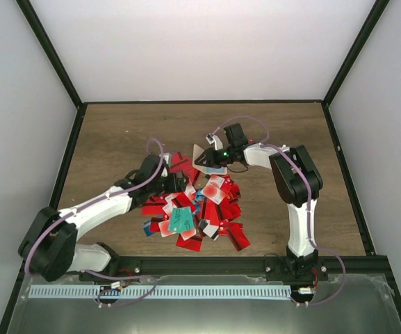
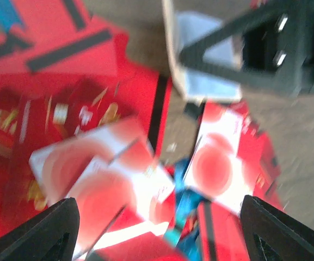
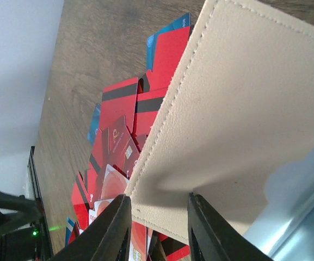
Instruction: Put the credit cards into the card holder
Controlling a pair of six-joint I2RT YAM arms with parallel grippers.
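The credit cards (image 1: 194, 221) lie heaped centrally: thin, stiff, slick, best pinched by a raised edge. At the heap's 11 o'clock, the left gripper (image 2: 157, 217) gapes empty. At 12 o'clock, the right gripper (image 3: 157, 215) holds the card holder (image 3: 244, 109), probably floppy, open.

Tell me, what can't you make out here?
- Print on the credit cards: left wrist view, motion blur.
- Inside of the card holder: right wrist view shows only part of it, cut off by the frame.
- Cards beneath the left gripper: top view, it covers them.
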